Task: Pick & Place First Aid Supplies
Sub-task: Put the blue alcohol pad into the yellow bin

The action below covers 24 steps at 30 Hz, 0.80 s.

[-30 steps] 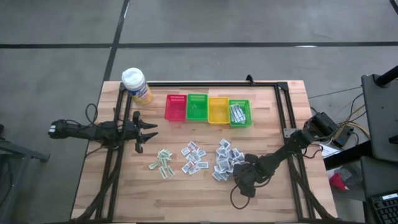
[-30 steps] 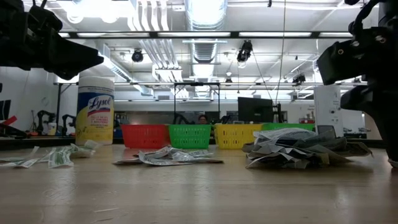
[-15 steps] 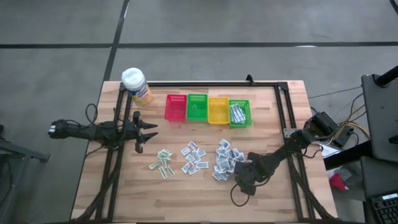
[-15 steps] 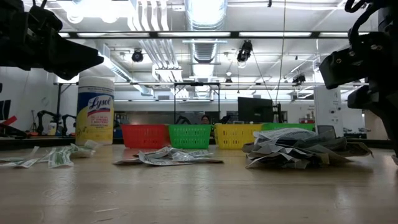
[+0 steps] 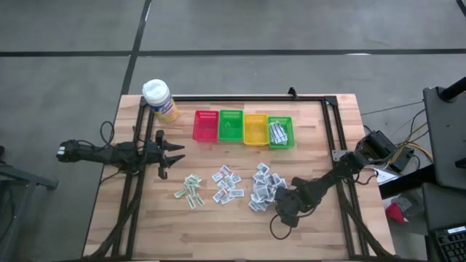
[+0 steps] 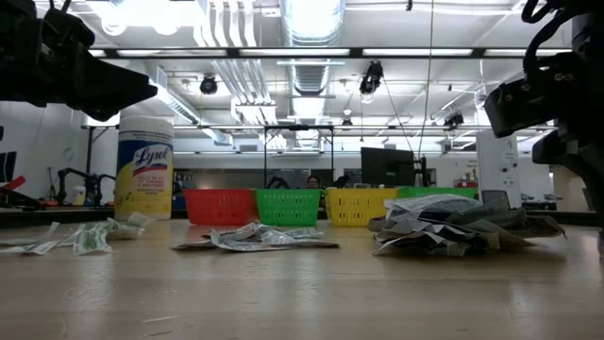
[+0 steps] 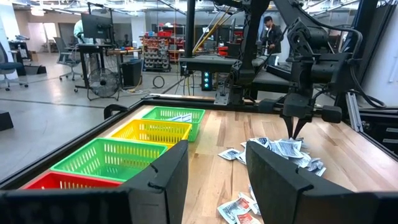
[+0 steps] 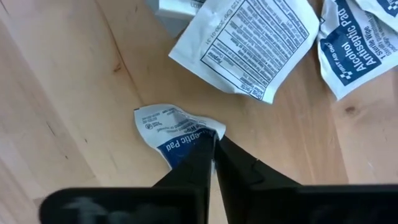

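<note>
Sitting on the wooden surface (image 5: 218,225): four baskets in a row at the far side, one red basket (image 5: 206,125), one green basket (image 5: 231,125), one yellow basket (image 5: 255,129), and a second green basket (image 5: 280,133) at the right end, this last one holding several packets. Standing at the far left corner: one yellow bottle (image 5: 160,100) with a white cap.

Lying in three loose groups nearer the front: first aid packets. Left group (image 5: 190,191), roughly six with green print; middle group (image 5: 227,185), perhaps eight; right pile (image 5: 263,187), heaped and overlapping, too tangled for a firm count, maybe a dozen or more.

Right pincer (image 8: 213,149) reaching down at the near edge of the right pile, fingers pressed together and clamping the corner of one blue-printed alcohol pad packet (image 8: 176,132), the paper crumpling at the grip. Packet resting on the surface just beside two larger white packets. In the high view, same pincer (image 5: 285,212) showing low at the pile's front right.

Left pincer (image 5: 172,154) hovering off the surface at the left side, near the red basket, fingers standing apart, holding nothing.

Differing from a second ago: right pincer closing from partly open to fully together on the packet, and shifting slightly toward the pile. Left arm keeping its place. Baskets, bottle and the other two groups lying unchanged.
</note>
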{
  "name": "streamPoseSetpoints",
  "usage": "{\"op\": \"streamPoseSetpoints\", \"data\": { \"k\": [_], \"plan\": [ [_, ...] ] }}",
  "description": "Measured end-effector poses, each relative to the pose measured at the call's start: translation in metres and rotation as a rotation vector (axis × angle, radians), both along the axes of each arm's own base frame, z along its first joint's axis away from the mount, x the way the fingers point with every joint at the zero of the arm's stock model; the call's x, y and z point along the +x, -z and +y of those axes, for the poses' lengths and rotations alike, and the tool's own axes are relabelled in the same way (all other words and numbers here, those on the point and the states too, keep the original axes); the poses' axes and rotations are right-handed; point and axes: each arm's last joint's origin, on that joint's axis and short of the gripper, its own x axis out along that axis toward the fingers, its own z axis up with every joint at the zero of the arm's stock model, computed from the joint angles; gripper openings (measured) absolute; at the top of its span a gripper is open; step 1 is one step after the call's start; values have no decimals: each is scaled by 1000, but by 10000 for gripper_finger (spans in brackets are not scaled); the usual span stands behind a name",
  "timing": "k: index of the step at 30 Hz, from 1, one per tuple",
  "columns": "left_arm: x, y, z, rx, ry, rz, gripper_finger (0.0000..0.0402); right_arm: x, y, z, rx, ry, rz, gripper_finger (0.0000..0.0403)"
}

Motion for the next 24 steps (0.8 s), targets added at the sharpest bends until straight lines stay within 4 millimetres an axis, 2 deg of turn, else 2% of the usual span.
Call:
{"op": "streamPoseSetpoints", "data": {
  "k": [7,14,24],
  "plan": [
    [0,0,0,1,0,2,158,-11,-16,-6,17,5,27,8],
    [1,1,0,3,0,11,158,-20,-39,-9,109,-26,40,8],
    [1,1,0,4,0,16,158,-32,-85,-17,240,-1,-111,8]
  ]
}}
